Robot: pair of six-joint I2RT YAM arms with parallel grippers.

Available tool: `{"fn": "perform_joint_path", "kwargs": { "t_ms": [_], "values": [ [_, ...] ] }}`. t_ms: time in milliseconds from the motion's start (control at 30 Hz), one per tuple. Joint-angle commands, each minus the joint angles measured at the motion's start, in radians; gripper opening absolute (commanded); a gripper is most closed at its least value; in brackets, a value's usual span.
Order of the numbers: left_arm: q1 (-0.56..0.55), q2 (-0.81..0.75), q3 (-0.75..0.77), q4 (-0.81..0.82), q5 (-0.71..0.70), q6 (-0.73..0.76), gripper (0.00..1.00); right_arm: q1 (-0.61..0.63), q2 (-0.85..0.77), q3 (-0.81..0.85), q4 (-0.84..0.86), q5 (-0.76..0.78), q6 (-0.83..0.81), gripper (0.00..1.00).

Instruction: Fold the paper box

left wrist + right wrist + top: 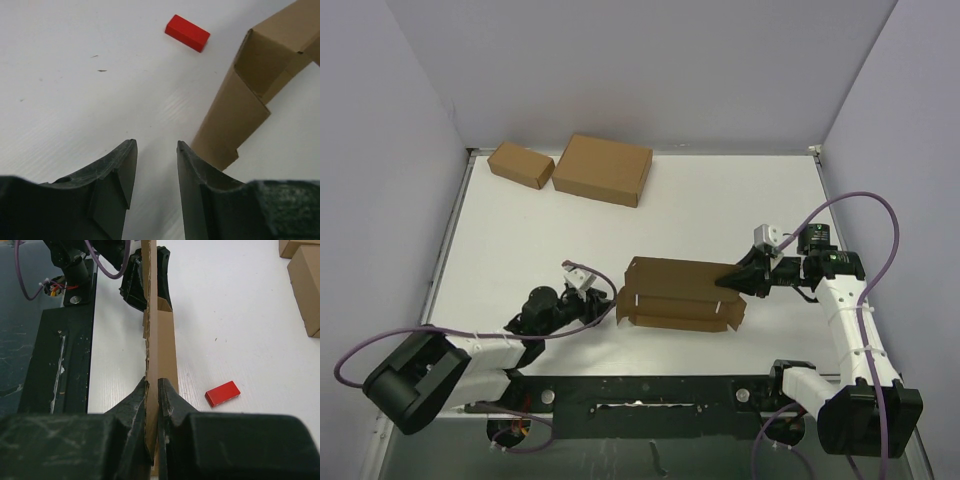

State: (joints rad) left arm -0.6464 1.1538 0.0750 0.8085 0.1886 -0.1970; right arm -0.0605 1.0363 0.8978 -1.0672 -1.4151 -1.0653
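Left wrist view: we're seeing the left gripper (156,147) hanging partly open with nothing between its jaws. The paper box (235,115) is standing just outside them, end flap upright. Farther along, the right gripper (152,385) is pinching the opposite end wall, so the long axis is running arm to arm.

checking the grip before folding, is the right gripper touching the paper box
Touching. The right wrist view shows the right gripper pinching the paper box wall, both jaws against the cardboard, no gap.
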Motion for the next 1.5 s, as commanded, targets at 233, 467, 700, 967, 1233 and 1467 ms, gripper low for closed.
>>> {"fn": "perform_joint_path", "kwargs": {
  "t_ms": [233,467,700,967,1233,1467],
  "values": [
    [0.005,0.147,0.024,0.314,0.289,-0.002,0.36,-0.013,-0.015,0.013,0.038,-0.028,0.049,0.0],
    [0.006,0.13,0.025,0.289,0.304,-0.003,0.37,-0.014,-0.022,0.005,0.066,-0.015,0.084,0.0],
    [0.002,0.173,0.045,0.293,0.349,-0.01,0.39,-0.015,-0.024,-0.002,0.085,-0.015,0.105,0.0],
    [0.002,0.234,0.053,0.349,0.365,-0.01,0.43,-0.015,-0.027,-0.012,0.097,-0.007,0.117,0.0],
    [-0.01,0.302,0.075,0.42,0.353,0.006,0.48,-0.015,-0.03,-0.022,0.095,-0.013,0.114,0.0],
    [-0.032,0.415,0.091,0.558,0.357,0.005,0.5,-0.014,-0.031,-0.023,0.095,-0.013,0.117,0.0]
  ]
}}
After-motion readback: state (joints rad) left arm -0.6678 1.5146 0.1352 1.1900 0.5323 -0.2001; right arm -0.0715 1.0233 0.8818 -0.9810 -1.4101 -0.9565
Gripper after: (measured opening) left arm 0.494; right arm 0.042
